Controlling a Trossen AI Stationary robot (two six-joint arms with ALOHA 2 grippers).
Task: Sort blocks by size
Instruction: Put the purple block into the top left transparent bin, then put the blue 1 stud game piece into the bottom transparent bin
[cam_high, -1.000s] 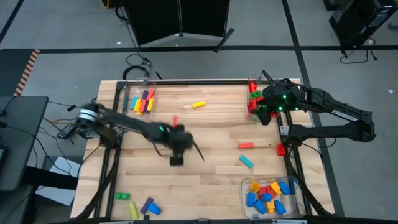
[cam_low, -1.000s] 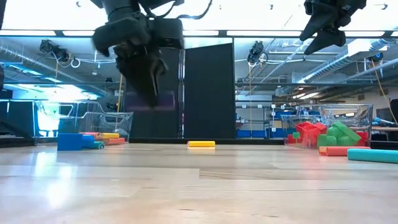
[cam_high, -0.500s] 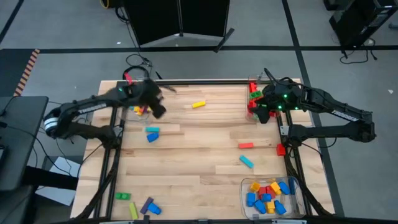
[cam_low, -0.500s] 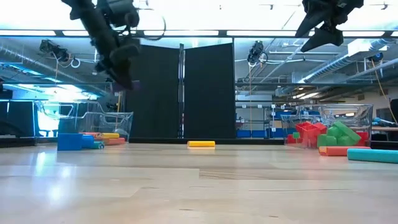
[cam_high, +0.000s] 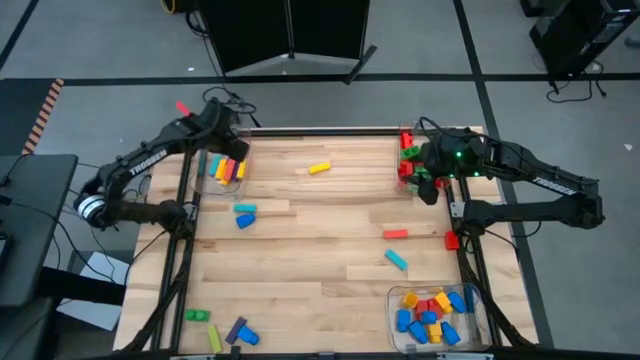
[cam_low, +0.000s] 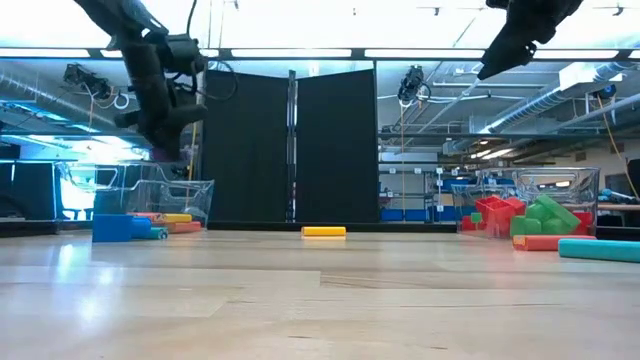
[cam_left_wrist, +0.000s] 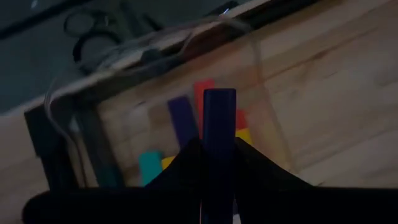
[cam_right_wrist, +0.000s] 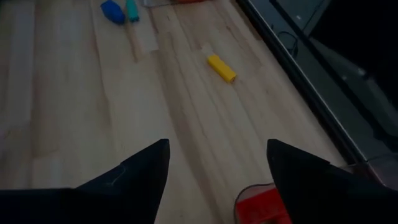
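Overhead, the left gripper hangs over the far-left bin, presumably to drop a long bar among others; the right gripper waits by the far-right bin.

Low down, loose blocks lie on smooth wood.

Left wrist: fingers clamp a slim dark-blue bar.

Right wrist: fingers spread, empty.

Bright overhead lights; dim, blurred wrist views.

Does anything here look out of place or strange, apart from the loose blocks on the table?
No, nothing else here looks out of place.
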